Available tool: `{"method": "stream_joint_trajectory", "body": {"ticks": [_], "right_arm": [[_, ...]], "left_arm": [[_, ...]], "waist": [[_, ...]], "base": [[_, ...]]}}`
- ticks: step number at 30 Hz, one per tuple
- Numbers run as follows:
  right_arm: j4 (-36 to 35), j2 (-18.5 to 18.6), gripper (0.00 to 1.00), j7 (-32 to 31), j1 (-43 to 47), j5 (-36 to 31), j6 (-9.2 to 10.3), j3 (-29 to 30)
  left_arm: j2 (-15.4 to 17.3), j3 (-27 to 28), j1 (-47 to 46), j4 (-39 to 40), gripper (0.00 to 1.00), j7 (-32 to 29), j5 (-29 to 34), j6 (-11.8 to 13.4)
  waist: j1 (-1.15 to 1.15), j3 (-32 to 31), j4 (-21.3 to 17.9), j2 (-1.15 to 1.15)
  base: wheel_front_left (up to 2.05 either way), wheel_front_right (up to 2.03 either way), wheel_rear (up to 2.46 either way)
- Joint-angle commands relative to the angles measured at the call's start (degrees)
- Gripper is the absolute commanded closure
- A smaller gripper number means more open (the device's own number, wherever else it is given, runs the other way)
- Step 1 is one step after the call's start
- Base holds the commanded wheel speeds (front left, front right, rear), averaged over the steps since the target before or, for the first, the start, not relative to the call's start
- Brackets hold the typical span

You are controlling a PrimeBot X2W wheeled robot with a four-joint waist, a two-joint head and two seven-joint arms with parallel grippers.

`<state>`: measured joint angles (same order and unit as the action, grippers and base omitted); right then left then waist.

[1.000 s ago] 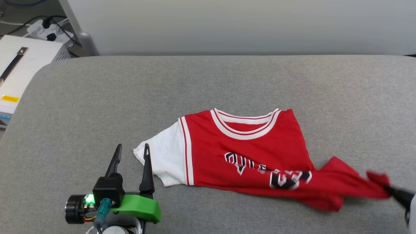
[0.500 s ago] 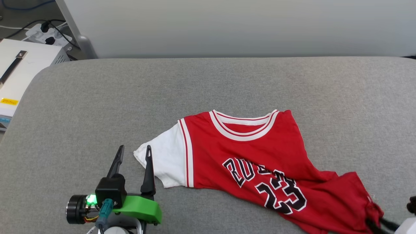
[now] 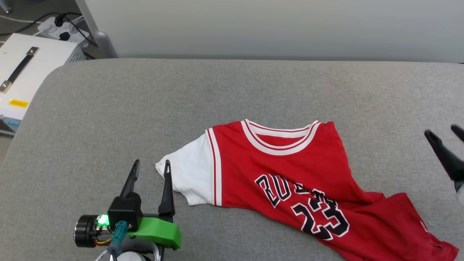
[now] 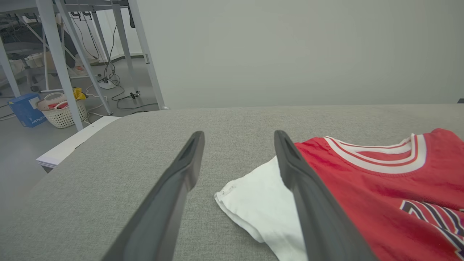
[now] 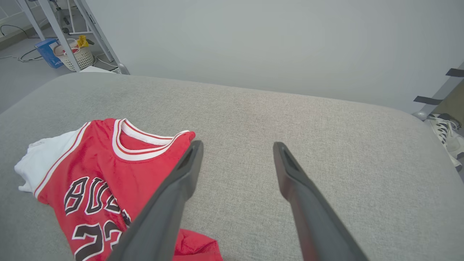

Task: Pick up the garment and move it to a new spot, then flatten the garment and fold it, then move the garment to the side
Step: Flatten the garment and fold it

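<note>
The garment (image 3: 290, 170) is a red jersey with a white sleeve, striped collar and black lettering with the number 23. It lies front up on the grey surface, its hem stretched toward the lower right corner. My left gripper (image 3: 151, 166) stands open just left of the white sleeve's tip (image 4: 250, 203), its right finger (image 4: 301, 188) over the sleeve's edge. My right gripper (image 3: 444, 136) hangs open at the right edge, above and apart from the garment (image 5: 94, 174). Nothing is between either pair of fingers.
The grey padded surface (image 3: 232, 90) reaches back to a pale wall. A white box with a handle (image 3: 25, 76) and a power strip (image 3: 61, 27) lie off its left edge. White table legs and a basket (image 4: 61, 108) stand on the floor beyond. Shoes (image 5: 446, 134) lie at the right.
My right gripper has let go of the garment's hem and risen up and away to the right. The garment was pulled out, showing its lettering. The head camera shifted slightly.
</note>
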<state>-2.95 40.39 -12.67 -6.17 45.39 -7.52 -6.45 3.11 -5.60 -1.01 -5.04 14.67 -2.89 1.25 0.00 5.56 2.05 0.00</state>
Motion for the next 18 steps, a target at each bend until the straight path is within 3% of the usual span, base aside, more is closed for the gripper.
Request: {"method": "stream_joint_trajectory", "body": {"ticks": [1,6,12,18], "right_arm": [[-0.82,0.33,0.0,-1.67,-2.78,-0.69,0.03,-0.71],[-1.09,1.43,0.0,-10.79,-12.37,-0.59,0.03,-7.09],[4.58,1.45,0.0,-24.0,-23.31,1.39,0.03,-16.79],[12.49,-1.03,0.0,-29.55,-31.91,1.3,0.03,-24.28]], "left_arm": [[-0.24,-0.2,-0.7,0.24,0.0,0.33,0.54,-0.02],[-0.24,-0.75,-2.29,0.76,0.0,0.33,0.52,-0.01],[-0.24,-2.16,-4.62,1.22,0.0,0.33,0.03,0.27],[-0.24,-4.01,-7.16,1.37,0.0,0.33,-0.88,0.94]], "waist": [[0.0,1.05,0.78,0.0],[0.0,3.68,2.22,0.0],[0.0,7.4,4.26,0.0],[0.0,11.34,6.6,0.0]], "base": [[0.0,0.0,0.0],[0.0,0.0,0.0],[0.0,0.0,0.0],[0.0,0.0,0.0]]}}
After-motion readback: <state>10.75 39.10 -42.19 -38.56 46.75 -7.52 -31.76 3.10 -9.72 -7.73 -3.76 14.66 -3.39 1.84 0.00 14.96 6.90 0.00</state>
